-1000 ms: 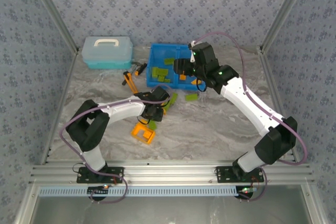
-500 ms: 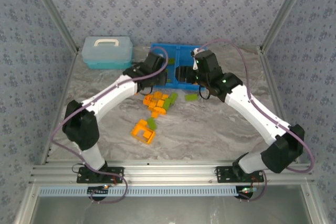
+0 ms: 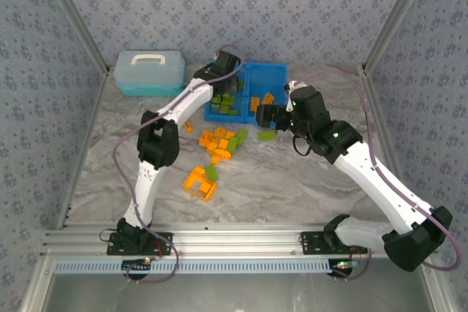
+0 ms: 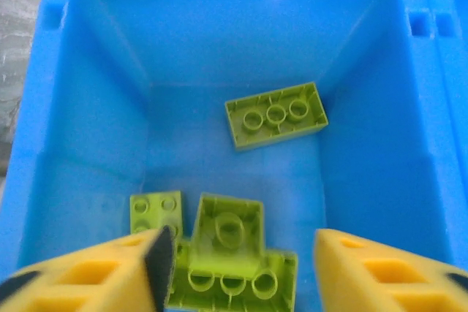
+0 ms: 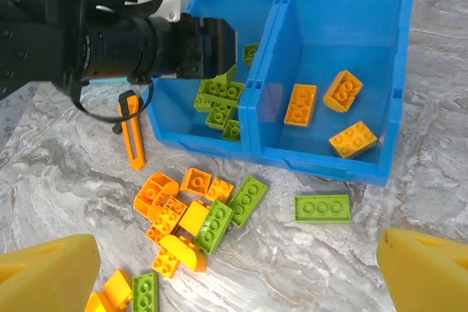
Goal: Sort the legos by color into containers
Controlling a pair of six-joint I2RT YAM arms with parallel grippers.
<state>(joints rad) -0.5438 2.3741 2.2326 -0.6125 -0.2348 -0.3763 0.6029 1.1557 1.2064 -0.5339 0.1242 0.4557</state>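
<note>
The blue bin [image 3: 269, 69] holds olive-green legos [image 3: 223, 104] in its left container and orange legos [image 3: 260, 101] in its right one. My left gripper [image 3: 227, 78] hangs over the left container [image 4: 234, 42], open, with green bricks [image 4: 232, 257] lying loose below its yellow fingers [image 4: 95, 275]. My right gripper [image 3: 262, 115] hovers near the bin's front edge, wide open and empty, above a mixed pile of orange and green legos [image 5: 197, 213]. A single green brick [image 5: 322, 208] lies apart on the table. Three orange bricks [image 5: 342, 118] show in the right container [image 5: 351, 27].
A pale blue lidded case [image 3: 148, 72] stands left of the bin. An orange-and-black hand tool [image 5: 131, 139] lies by the bin's left front corner. More orange pieces [image 3: 199, 183] sit nearer the arm bases. Patterned walls enclose the marble table.
My left arm swung from the loose pile up over the bin's left container and its jaws opened. My right gripper drew back from the bin toward the near side and opened wider.
</note>
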